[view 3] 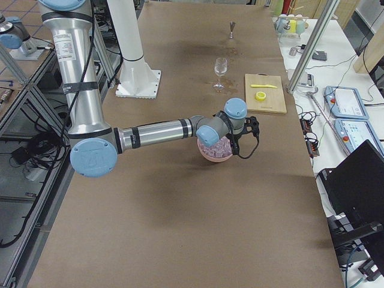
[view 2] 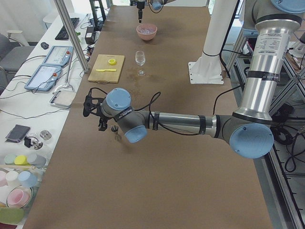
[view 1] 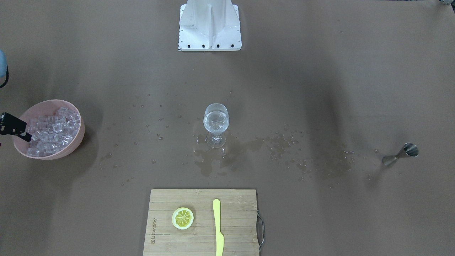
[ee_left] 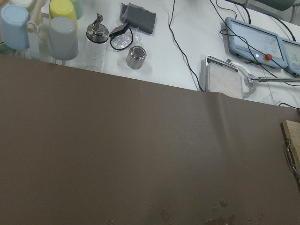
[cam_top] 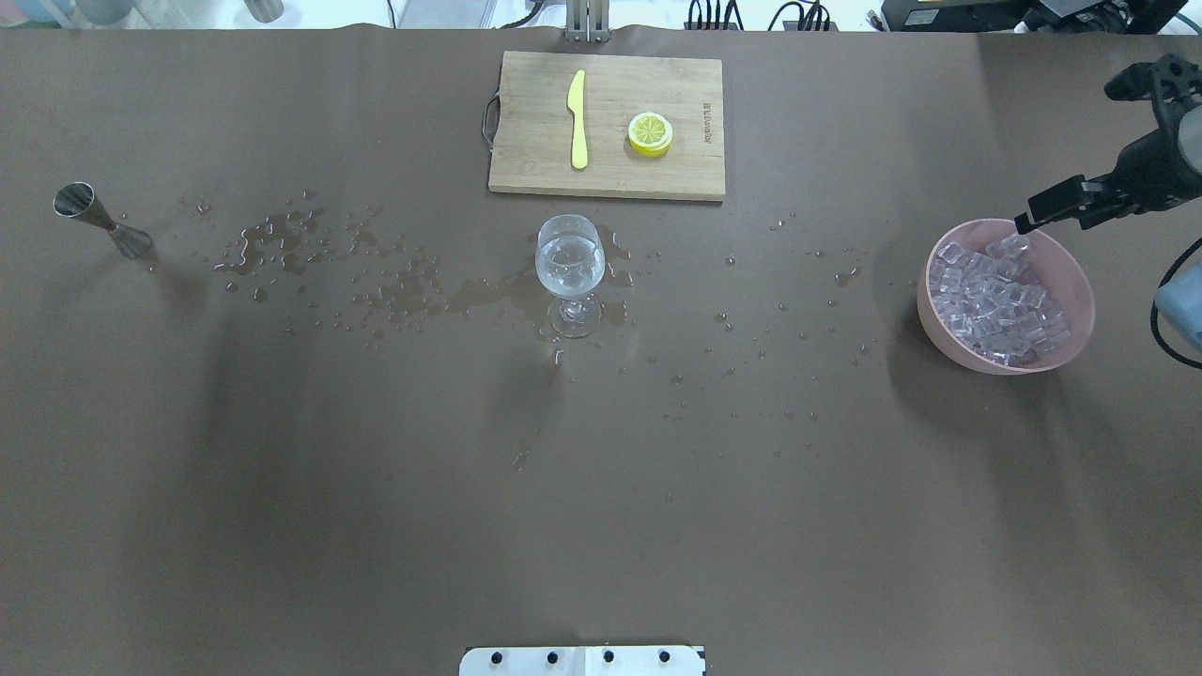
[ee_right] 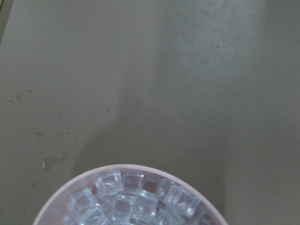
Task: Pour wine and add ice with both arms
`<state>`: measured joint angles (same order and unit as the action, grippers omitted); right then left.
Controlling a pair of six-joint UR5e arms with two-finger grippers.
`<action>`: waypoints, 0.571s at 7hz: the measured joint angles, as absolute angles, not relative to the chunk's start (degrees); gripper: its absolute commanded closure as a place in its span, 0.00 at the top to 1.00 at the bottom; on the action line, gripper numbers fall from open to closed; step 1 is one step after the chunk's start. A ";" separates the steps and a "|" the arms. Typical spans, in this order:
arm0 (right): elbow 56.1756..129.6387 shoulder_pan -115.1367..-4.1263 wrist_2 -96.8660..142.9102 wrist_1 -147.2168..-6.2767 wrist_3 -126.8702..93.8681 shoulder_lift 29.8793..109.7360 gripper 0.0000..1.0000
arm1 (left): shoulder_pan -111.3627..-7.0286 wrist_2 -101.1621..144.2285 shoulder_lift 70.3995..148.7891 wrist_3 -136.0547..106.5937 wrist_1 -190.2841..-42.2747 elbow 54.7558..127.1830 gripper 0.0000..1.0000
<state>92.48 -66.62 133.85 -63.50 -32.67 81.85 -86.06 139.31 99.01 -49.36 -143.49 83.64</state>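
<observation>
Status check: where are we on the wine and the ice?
Done, apparently: the wine glass holds clear wine, and the jigger stands on the table, ungripped. In hand: the right gripper hovers at the pink bowl rim, over the ice; whether it holds a cube I cannot tell. Left: ice into the glass, where no cubes show.
</observation>
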 measured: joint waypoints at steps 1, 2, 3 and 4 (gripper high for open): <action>93.86 -64.36 132.38 -63.74 -33.65 82.04 0.87 | -86.06 139.33 99.04 -50.75 -143.46 83.61 0.98; 94.50 -62.38 131.99 -64.12 -33.92 82.21 0.83 | -86.00 139.27 99.57 -54.53 -143.46 83.61 0.98; 95.36 -60.48 132.26 -65.49 -33.85 82.27 0.79 | -85.93 139.24 100.26 -58.28 -143.52 83.69 0.98; 96.69 -58.40 132.45 -68.29 -33.41 82.23 0.77 | -85.90 139.16 100.59 -60.19 -143.57 83.75 0.98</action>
